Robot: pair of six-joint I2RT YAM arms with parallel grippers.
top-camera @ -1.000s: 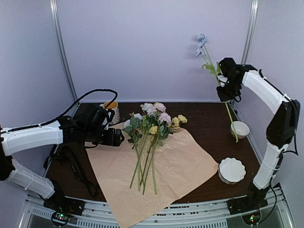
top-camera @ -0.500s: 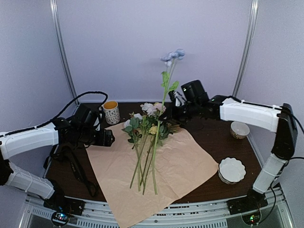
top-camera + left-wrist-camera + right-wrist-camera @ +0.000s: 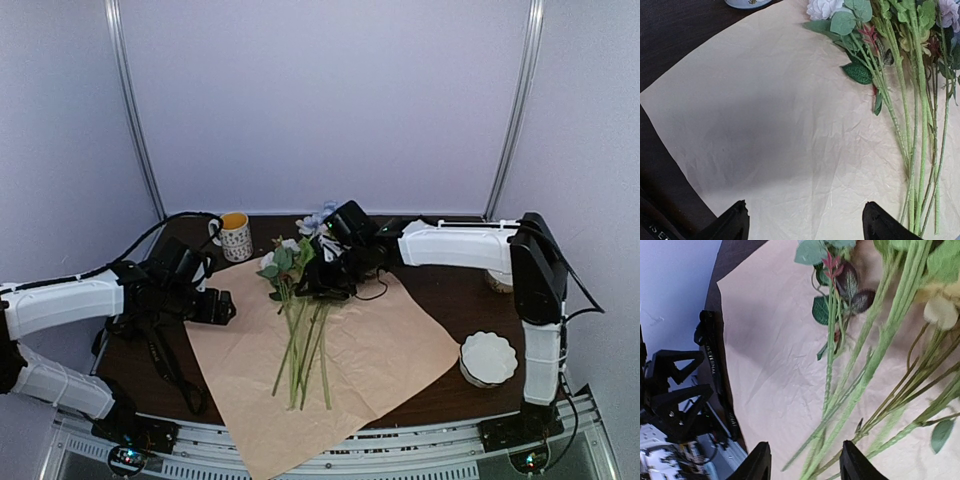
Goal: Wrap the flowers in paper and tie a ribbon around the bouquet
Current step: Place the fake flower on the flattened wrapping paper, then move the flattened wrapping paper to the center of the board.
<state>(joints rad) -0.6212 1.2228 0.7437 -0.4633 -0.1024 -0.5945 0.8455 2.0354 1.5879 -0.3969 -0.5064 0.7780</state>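
The paper [image 3: 385, 345] lies flat on the table, peach-tan side up. On it lie the flowers [image 3: 282, 262], stems [image 3: 300, 340] pointing toward the near edge. My right gripper [image 3: 318, 284] hovers low over the bunch just below the blooms. In the right wrist view it [image 3: 805, 466] is open, with green stems [image 3: 875, 355] running loose between its fingertips. My left gripper [image 3: 222, 305] is open at the paper's left edge, and the left wrist view shows only bare paper [image 3: 790, 150] between its fingers [image 3: 735, 222]. The black ribbon [image 3: 160, 352] lies on the table left of the paper.
A patterned mug [image 3: 235, 238] stands at the back left. A white fluted bowl [image 3: 488, 358] sits at the front right, and another bowl [image 3: 497, 282] shows behind the right arm. The left arm's black cable [image 3: 150, 235] loops above the table.
The right arm swung down from the back right, bringing a tall blue flower to the bunch on the paper, and its jaws opened. The left gripper drew back slightly left.
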